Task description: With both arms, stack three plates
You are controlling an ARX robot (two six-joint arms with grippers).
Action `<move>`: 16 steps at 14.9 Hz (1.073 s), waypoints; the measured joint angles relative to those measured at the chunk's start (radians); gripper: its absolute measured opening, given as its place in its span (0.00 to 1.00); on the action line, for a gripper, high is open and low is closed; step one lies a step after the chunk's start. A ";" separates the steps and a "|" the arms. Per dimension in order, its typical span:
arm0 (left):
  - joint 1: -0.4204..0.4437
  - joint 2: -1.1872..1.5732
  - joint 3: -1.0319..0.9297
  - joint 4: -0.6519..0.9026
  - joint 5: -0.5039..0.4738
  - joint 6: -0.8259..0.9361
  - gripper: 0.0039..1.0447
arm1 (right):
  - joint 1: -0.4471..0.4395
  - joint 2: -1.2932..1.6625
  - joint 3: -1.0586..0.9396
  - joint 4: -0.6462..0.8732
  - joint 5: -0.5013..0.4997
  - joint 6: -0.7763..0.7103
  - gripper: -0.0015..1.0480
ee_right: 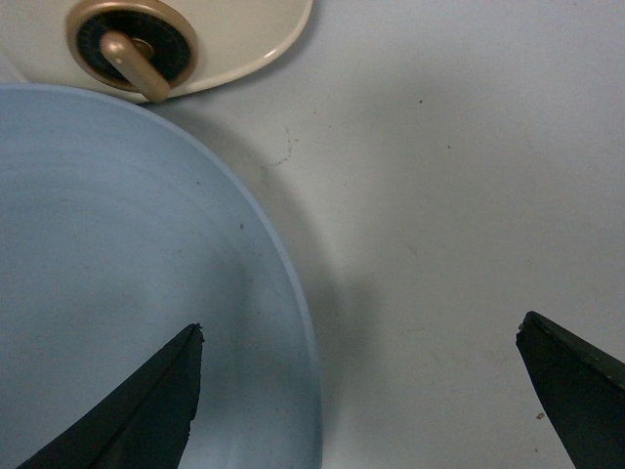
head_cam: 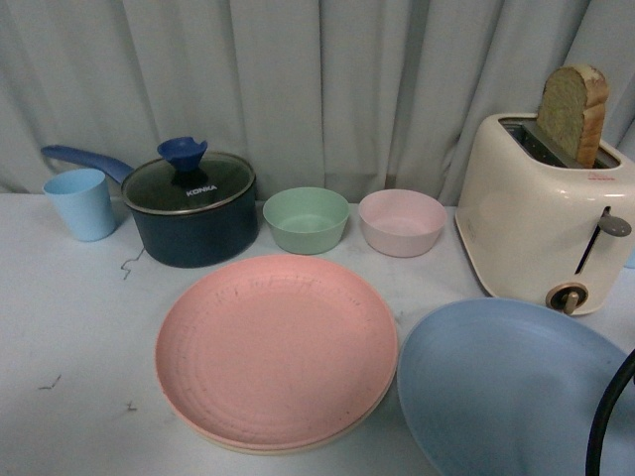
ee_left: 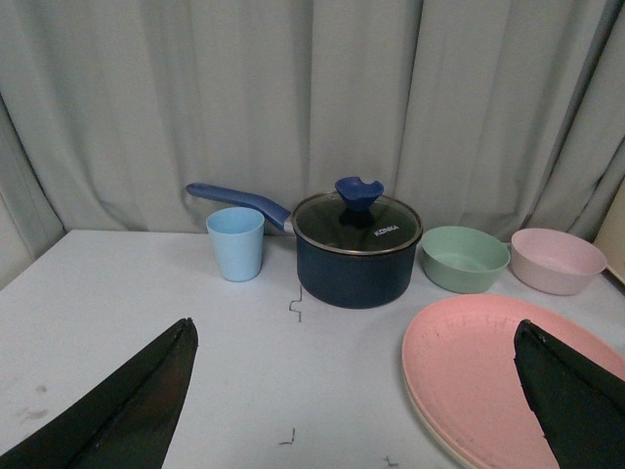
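Left wrist view showed the left gripper wide open and empty, near the pink plate stacked on the cream plate. The blue plate lay just right of them, its rim between the empty, wide-open right gripper. It looked light, stiff and slick, best pinched at the rim.

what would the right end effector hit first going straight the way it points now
Most likely the rim of the light blue plate, or the table just beside it. The open right end effector straddles that edge, one finger over the plate, the other over bare table. Its height above them is unclear.
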 joint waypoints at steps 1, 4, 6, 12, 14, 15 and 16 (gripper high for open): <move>0.000 0.000 0.000 0.000 0.000 0.000 0.94 | 0.009 0.036 0.018 -0.001 0.011 0.012 0.94; 0.000 0.000 0.000 0.000 0.000 0.000 0.94 | 0.036 0.109 0.056 -0.003 0.022 0.043 0.94; 0.000 0.000 0.000 0.000 0.000 0.000 0.94 | 0.039 0.145 0.069 -0.002 0.021 0.054 0.85; 0.000 0.000 0.000 0.000 0.000 0.000 0.94 | 0.027 0.164 0.080 0.016 -0.004 0.062 0.19; 0.000 0.000 0.000 0.000 0.000 0.000 0.94 | 0.009 0.137 0.069 0.031 -0.046 0.067 0.07; 0.000 0.000 0.000 0.000 0.000 0.000 0.94 | 0.002 0.118 0.061 0.027 -0.064 0.067 0.04; 0.000 0.000 0.000 0.000 0.000 0.000 0.94 | -0.005 0.097 0.047 0.024 -0.082 0.067 0.04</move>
